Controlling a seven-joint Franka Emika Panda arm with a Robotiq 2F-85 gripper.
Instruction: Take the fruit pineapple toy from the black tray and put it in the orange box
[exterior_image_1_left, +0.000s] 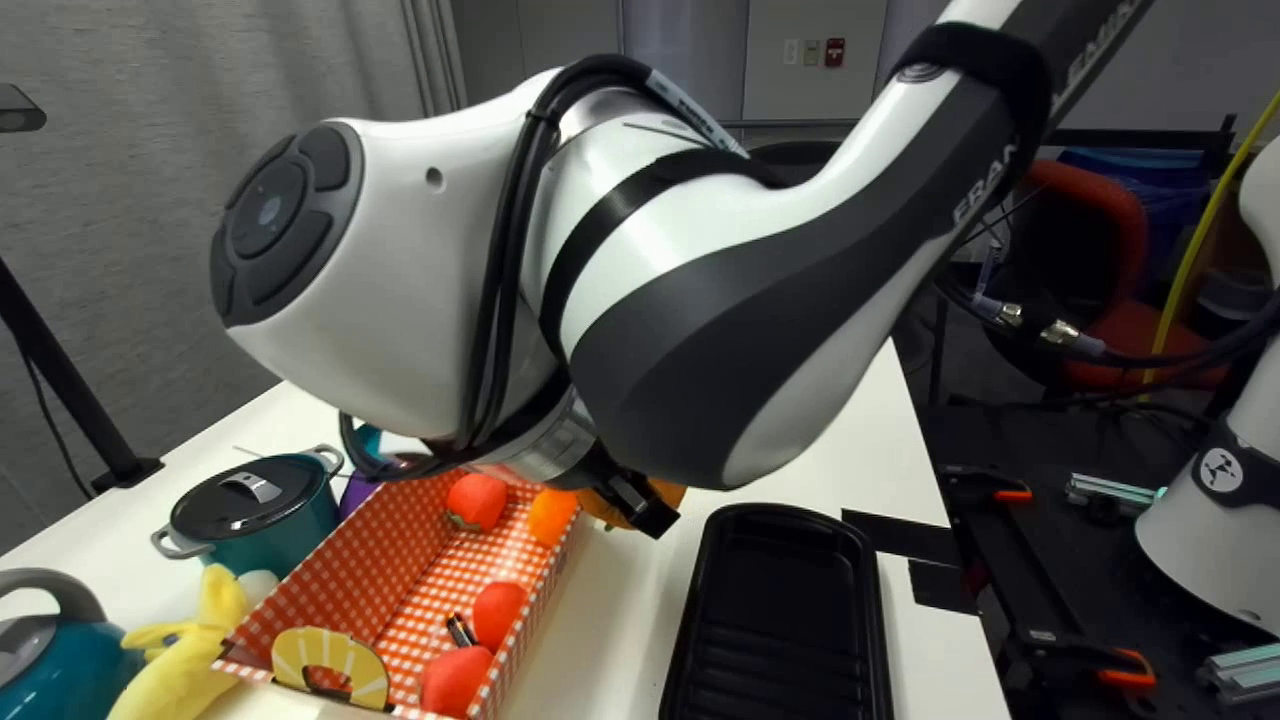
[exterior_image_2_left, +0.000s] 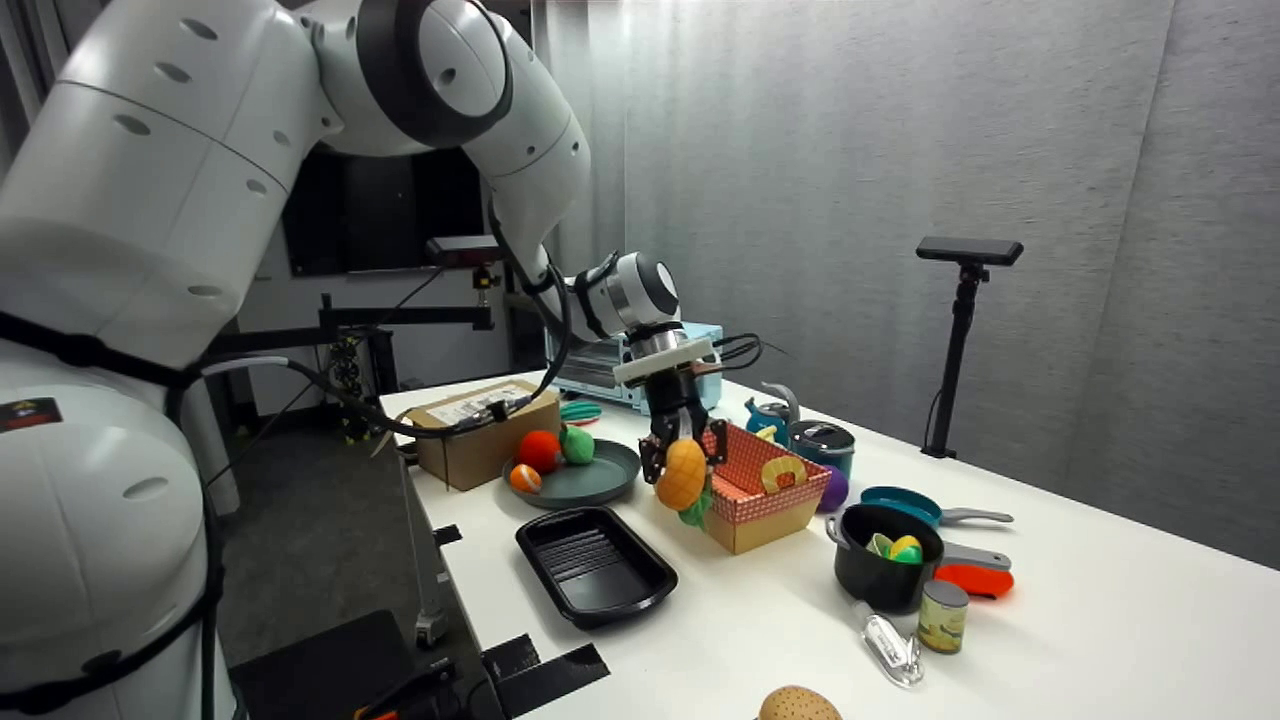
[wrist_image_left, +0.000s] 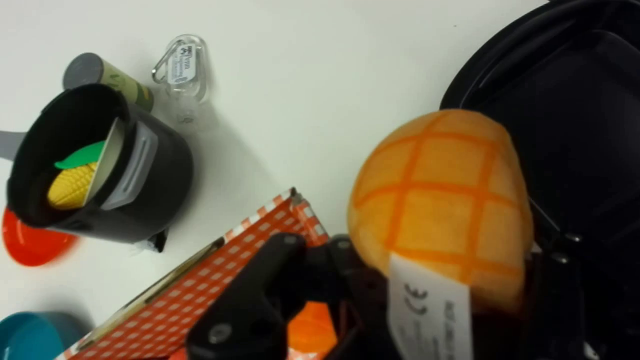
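- Holding the pineapple toy (exterior_image_2_left: 684, 474) between the fingers (exterior_image_2_left: 717, 440), closed onto opposite sides, raised off the table (exterior_image_2_left: 1090, 610).
- Pointing the green leaf tuft (exterior_image_2_left: 696, 508) toward five o'clock in an exterior view, overlapping the near wall of the orange box (exterior_image_2_left: 762, 530) there; cannot tell touching from apart.
- Having the black tray (exterior_image_2_left: 612, 572) on the table between seven and eight o'clock of the toy in that view, apart; hanging just outside the box in both exterior views.
- Showing in the wrist view the box toward eight o'clock of the toy, the tray between one and two, and a white tag (wrist_image_left: 430, 310) toward six.
- Showing there too a black pot (wrist_image_left: 170, 180) with toy corn (wrist_image_left: 72, 185) inside at nine o'clock, plus a can (wrist_image_left: 127, 87) and a clear bottle (wrist_image_left: 182, 67) toward ten.
- Showing inside the box, in an exterior view, red toy fruits (exterior_image_1_left: 477, 500) toward one and five o'clock and an orange fruit (exterior_image_1_left: 551, 516) toward two.
- Finding a grey-green plate (exterior_image_2_left: 600, 482) of toy produce (exterior_image_2_left: 578, 445) at nine o'clock of the toy in an exterior view.
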